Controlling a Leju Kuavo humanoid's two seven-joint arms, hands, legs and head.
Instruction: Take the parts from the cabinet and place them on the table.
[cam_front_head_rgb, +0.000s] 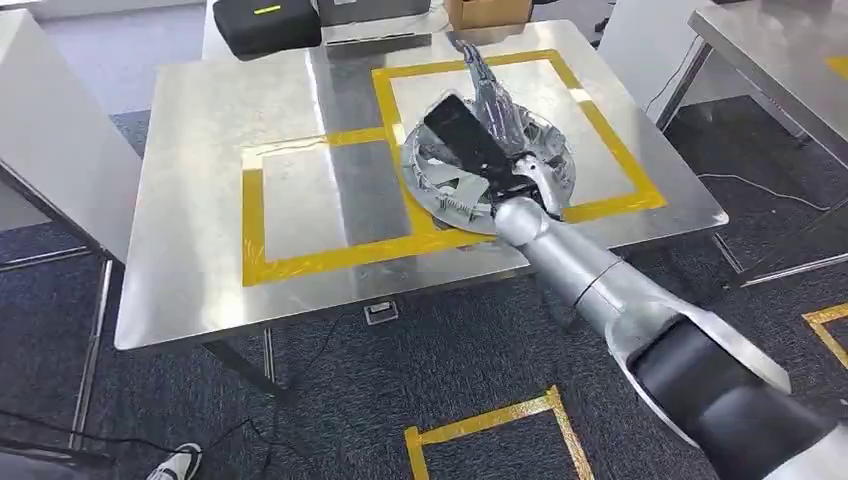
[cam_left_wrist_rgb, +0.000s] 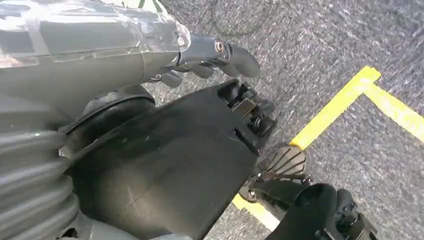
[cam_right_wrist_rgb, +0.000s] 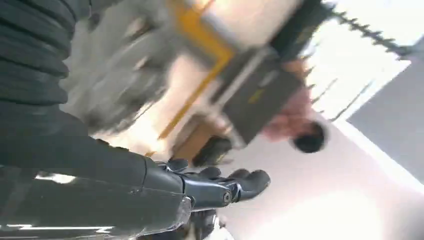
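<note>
**Desk:** Status on the part, please. Where is it?

**Operator:** Head view puts the round silver part (cam_front_head_rgb: 440, 180) at the middle of the frame. It lies flat on the steel table (cam_front_head_rgb: 200, 200), its left rim on the yellow tape (cam_front_head_rgb: 330, 255) that splits the two marked squares. My right arm (cam_front_head_rgb: 580, 265) comes up from the lower right of the frame, and the right hand (cam_front_head_rgb: 465, 135) lies over the part's upper right half.

**Desk:** Is the hand gripping it?

**Operator:** From the head camera I see the fingers (cam_front_head_rgb: 487, 85) stretched out straight toward the top of the frame, past the part's rim. I cannot tell from there whether the palm touches the metal. The right wrist camera adds what that view lacks. It shows the thumb and the dark fingers of the hand (cam_right_wrist_rgb: 210, 187) held out straight and apart, with nothing between them. Everything behind them is badly blurred.

**Desk:** And the left side?

**Operator:** The left wrist camera gives me the left hand (cam_left_wrist_rgb: 200, 55) over grey carpet (cam_left_wrist_rgb: 325, 40) crossed by a yellow tape line (cam_left_wrist_rgb: 345, 100). Its thumb sticks out, its fingers are loose and parted, and it holds nothing.

**Desk:** Anything else on the table?

**Operator:** A black case (cam_front_head_rgb: 265, 25) and a cardboard box (cam_front_head_rgb: 487, 12) sit past the table's far edge at the top of the head frame, well apart from the part.
</note>
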